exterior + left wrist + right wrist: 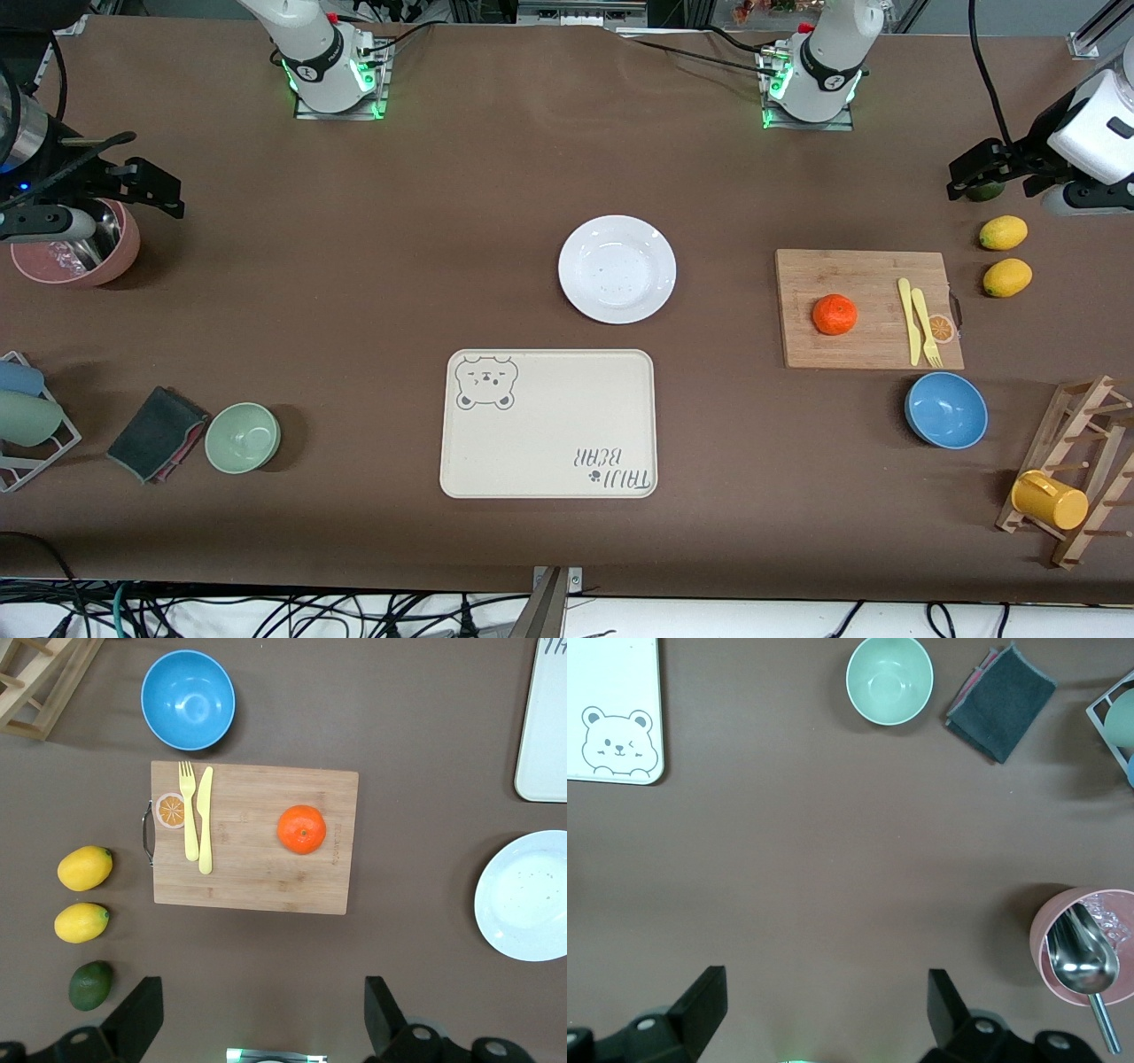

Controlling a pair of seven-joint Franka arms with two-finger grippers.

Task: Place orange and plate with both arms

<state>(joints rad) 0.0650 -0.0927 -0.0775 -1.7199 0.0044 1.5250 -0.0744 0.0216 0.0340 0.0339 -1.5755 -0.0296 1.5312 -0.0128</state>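
The orange [834, 315] sits on a wooden cutting board [850, 275] toward the left arm's end of the table. It also shows in the left wrist view [301, 829]. The white plate [617, 268] lies empty at the middle of the table and shows in the left wrist view [527, 895]. My left gripper [992, 173] is open and empty, up over the table's end near a lime, apart from the orange; its own view shows it too [261, 1014]. My right gripper [133, 182] is open and empty over the right arm's end, beside a pink bowl; its own view shows it too [824, 1010].
A cream bear-print tray [549, 425] lies nearer the camera than the plate. A yellow knife and fork [917, 319] lie on the board. A blue bowl [946, 409], two lemons [1003, 232], a wooden rack with a yellow cup [1050, 499], a green bowl [243, 437], a dark cloth [155, 434] and the pink bowl [75, 252] stand around.
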